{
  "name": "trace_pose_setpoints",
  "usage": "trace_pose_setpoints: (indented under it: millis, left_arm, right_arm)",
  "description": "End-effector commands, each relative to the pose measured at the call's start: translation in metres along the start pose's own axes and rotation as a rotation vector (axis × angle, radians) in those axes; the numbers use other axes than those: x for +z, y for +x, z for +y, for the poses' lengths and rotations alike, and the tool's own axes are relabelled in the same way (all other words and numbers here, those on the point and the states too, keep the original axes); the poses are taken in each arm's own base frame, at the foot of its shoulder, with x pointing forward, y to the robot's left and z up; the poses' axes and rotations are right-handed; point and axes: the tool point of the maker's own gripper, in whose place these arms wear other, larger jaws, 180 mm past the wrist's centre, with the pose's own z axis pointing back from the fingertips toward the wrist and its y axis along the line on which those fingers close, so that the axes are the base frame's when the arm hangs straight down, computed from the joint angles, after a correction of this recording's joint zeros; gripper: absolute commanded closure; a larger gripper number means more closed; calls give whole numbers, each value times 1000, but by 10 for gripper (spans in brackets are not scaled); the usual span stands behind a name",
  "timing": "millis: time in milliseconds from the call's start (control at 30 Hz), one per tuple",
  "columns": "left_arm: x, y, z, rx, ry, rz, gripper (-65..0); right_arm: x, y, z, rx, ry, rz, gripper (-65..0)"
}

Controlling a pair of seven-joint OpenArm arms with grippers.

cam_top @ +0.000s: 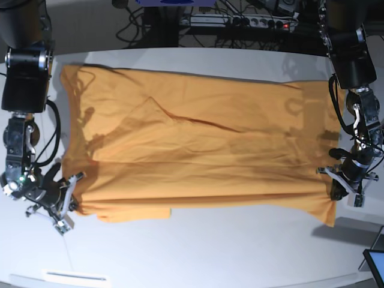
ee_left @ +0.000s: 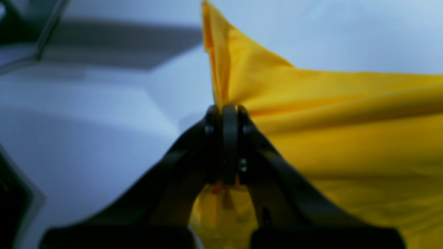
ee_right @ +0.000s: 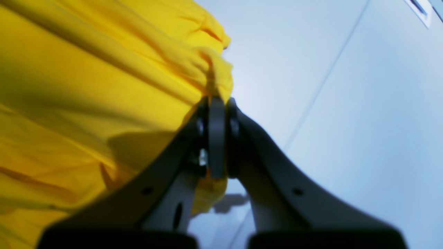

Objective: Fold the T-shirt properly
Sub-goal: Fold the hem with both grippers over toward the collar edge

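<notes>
T-shirt point(cam_top: 198, 150), plain orange-yellow cloth: spread across white table point(cam_top: 198, 252). Near corners pinched tight, left gripper point(cam_top: 336, 187) at 4 o'clock, right gripper point(cam_top: 73, 203) at 8, likely for lifting the hem.

A white table point(cam_top: 198, 252) fills the view; cables point(cam_top: 150, 27) and a power strip point(cam_top: 243, 23) sit behind its far edge.

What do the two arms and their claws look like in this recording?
Both arms are black, blocky segments with silver-grey bands and loose black cables. The left claw and right claw have pale grey bracket bodies; up close, the fingers are dark, curved and tapering, with small screws. A green light glows near the right wrist.
</notes>
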Motion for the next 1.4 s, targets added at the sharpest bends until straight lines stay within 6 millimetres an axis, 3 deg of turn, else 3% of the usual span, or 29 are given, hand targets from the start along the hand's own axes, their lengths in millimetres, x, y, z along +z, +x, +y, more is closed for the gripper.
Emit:
trace_pose_setpoints:
  millis: [0,300,733,867,1100,1367]
  left_arm:
    - [8,23,19,-27,44,-56,0]
    - [14,6,9,-48,27,-28,0]
    - [35,12,-11,-130,-1,-62,0]
    - [48,9,1,-115,38,-73,0]
    - [61,-3,15,-114,72,-52,0]
    - [72,-8,2,-152,50,-46,0]
  right_arm:
    - [12,17,-19,16,-53,-37,0]
    - [25,3,-3,22,-94,-38,0]
    - [45,2,16,82,-108,-56,0]
    - [49,-2,24,94,-106,-59,0]
    - [64,-14,6,47,-162,-35,0]
    - [76,-17,22,80,-164,-47,0]
